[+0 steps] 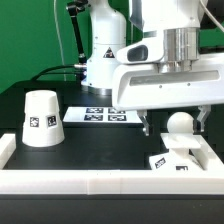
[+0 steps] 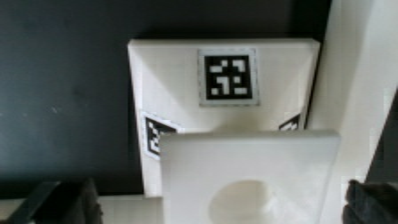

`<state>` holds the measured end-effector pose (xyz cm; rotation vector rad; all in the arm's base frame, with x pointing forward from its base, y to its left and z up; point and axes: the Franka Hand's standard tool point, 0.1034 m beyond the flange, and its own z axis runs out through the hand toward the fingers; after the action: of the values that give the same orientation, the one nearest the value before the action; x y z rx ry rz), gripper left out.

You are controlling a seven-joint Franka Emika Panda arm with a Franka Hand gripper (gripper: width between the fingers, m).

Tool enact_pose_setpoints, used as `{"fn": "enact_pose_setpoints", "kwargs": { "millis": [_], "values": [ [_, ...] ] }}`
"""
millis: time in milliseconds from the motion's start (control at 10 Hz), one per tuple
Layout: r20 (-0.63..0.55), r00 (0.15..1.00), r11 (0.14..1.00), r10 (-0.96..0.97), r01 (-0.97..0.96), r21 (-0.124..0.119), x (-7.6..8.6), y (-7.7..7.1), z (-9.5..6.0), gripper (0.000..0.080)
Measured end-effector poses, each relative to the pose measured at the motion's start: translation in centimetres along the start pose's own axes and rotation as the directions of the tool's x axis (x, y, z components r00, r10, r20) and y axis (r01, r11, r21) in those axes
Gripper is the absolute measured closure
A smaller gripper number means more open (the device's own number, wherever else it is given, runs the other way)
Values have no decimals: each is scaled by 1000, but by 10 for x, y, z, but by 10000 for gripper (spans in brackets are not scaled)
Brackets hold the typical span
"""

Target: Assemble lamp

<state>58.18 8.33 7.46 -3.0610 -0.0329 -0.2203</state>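
Observation:
The lamp base (image 1: 176,160) sits at the exterior view's right, against the white rail. The ball-shaped bulb (image 1: 180,124) stands on top of it. My gripper (image 1: 177,127) is open, with one finger on each side of the bulb and a clear gap only on the left side. The cone shade (image 1: 43,118) stands alone at the left. In the wrist view the base (image 2: 196,110) shows a tag on its slope, and my gripper (image 2: 214,205) has dark fingertips (image 2: 54,205) at the frame's two sides. A blurred round shape (image 2: 249,195) lies between them; I cannot tell whether it is bulb or socket.
A white rail (image 1: 100,182) runs along the front of the black table, with short walls at the left (image 1: 8,148) and right (image 1: 216,155). The marker board (image 1: 108,114) lies flat behind the gripper. The robot's own base (image 1: 100,60) stands at the back.

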Motion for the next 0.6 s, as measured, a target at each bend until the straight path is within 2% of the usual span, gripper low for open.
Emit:
{"fn": "enact_pose_setpoints", "kwargs": {
  "millis": [200, 400, 600],
  "values": [
    [5, 1000, 1000, 8, -8, -2, -12, 5, -10, 101],
    [21, 999, 999, 35, -35, -6, -40, 8, -26, 100],
    [49, 994, 996, 93, -92, -11, -69, -2, -26, 100]
  ]
}}
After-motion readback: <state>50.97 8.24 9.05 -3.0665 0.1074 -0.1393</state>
